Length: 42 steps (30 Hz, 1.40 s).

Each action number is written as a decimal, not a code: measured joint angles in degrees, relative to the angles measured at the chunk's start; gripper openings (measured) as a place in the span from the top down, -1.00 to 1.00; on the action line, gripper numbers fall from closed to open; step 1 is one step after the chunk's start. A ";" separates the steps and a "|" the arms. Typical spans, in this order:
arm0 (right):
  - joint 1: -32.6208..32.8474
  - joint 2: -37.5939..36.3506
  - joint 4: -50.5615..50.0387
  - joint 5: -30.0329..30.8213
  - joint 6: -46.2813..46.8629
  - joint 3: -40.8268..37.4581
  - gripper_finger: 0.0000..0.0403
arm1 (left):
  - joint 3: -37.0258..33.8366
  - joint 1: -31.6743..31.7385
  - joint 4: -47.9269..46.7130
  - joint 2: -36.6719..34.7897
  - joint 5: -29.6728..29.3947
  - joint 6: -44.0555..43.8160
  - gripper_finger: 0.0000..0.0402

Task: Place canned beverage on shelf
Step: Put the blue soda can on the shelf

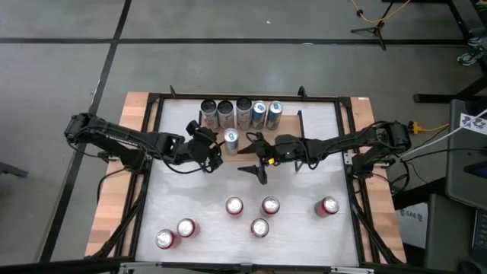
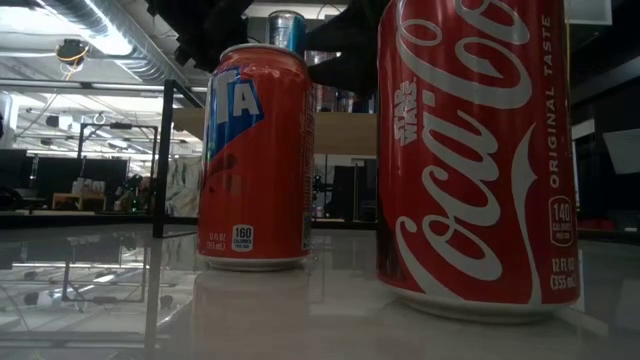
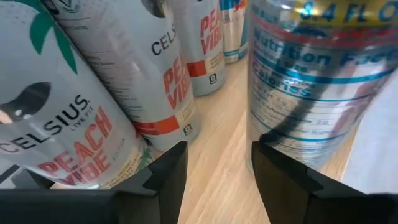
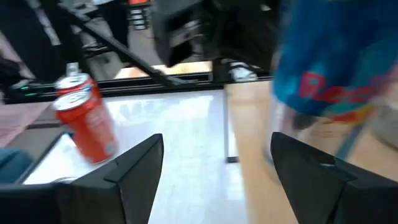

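The shelf (image 1: 251, 125) stands at the table's far side, its wood top (image 3: 217, 124) carrying several silver cans in a row (image 1: 242, 112). A blue-and-silver can (image 1: 231, 140) stands upright alone on the plank nearer the front, also seen in the left wrist view (image 3: 305, 81) and the right wrist view (image 4: 336, 74). My left gripper (image 1: 214, 149) (image 3: 219, 168) is open just left of it, with only bare wood between the fingers. My right gripper (image 1: 255, 146) (image 4: 217, 162) is open just right of it, and the can is outside its gap. Whether either finger touches the can does not show.
Several red cans stand on the white table nearer the front (image 1: 233, 205) (image 1: 328, 206) (image 1: 165, 240); two of them fill the low view (image 2: 250, 155) (image 2: 475, 150). A black frame (image 1: 152, 137) runs around the table top, and two red cans show in the right wrist view.
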 joint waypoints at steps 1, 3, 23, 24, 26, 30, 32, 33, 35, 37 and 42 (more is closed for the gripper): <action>0.00 0.00 0.00 -0.54 0.00 0.00 -0.43 | 0.00 0.00 -0.05 0.00 0.04 0.09 0.13; -0.02 -0.14 -0.14 -0.98 0.00 0.00 -0.43 | 0.00 -0.12 -0.15 0.00 0.06 0.08 0.13; -0.07 -0.68 -2.77 7.80 -0.06 0.00 -0.43 | 0.00 -5.21 -2.82 0.00 0.26 -0.35 0.13; -0.07 -0.68 -3.00 8.77 -0.14 0.00 -0.43 | 0.00 -5.43 -2.80 0.00 0.26 -0.35 0.13; -0.07 -0.68 -3.03 11.16 -1.15 0.00 -0.43 | 0.00 -5.79 -2.79 0.00 0.26 -0.37 0.13; -0.07 -0.68 -2.94 17.02 -5.22 0.00 -0.43 | 0.00 -5.79 -2.64 0.00 0.15 -0.40 0.13; -0.07 -0.68 -2.20 18.35 -6.89 -0.01 -0.43 | 0.00 -5.56 -2.03 0.00 -0.36 -0.40 0.13; -0.07 -0.68 -1.48 18.28 -7.35 -0.02 -0.43 | 0.00 -5.42 -1.60 0.00 -0.49 -0.41 0.13; -0.07 -0.68 0.13 16.59 -7.94 -0.02 -0.43 | 0.00 -4.99 -0.38 0.00 -0.61 -0.36 0.13; -0.07 -0.68 0.78 14.14 -8.83 -0.02 -0.43 | 0.00 -4.56 0.66 0.00 -0.65 -0.35 0.13; -0.07 -0.69 1.29 10.18 -8.85 -0.02 -0.43 | 0.00 -3.57 2.17 0.00 -0.54 -0.30 0.13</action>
